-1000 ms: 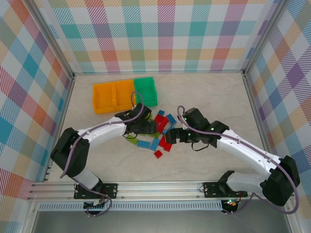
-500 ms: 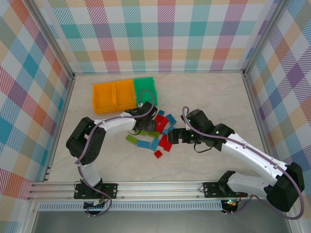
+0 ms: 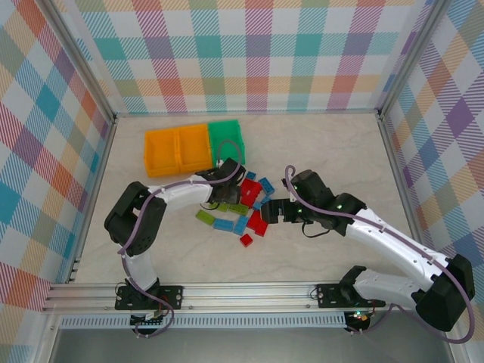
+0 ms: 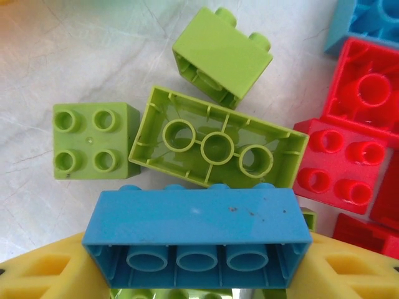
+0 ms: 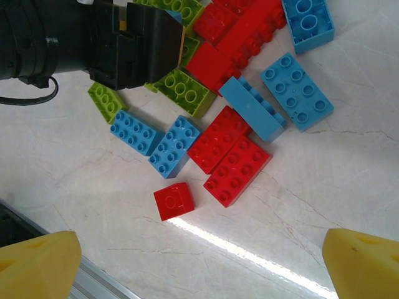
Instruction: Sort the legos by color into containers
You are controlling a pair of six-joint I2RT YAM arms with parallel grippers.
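Legos (image 5: 237,171) heaped | left claw (image 4: 199,274) now pinching blue lego (image 4: 196,233) | right claw (image 5: 201,265) still spread

Legos (image 3: 257,224) (blue, red, lime) clustered mid-table; containers (image 3: 178,147), two orange, one green, just behind.

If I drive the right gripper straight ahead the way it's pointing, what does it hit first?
Probably a lego: the open right gripper is aimed at the lego cluster. The nearest lego along that line is one of the red bricks, though depth is hard to judge from here.
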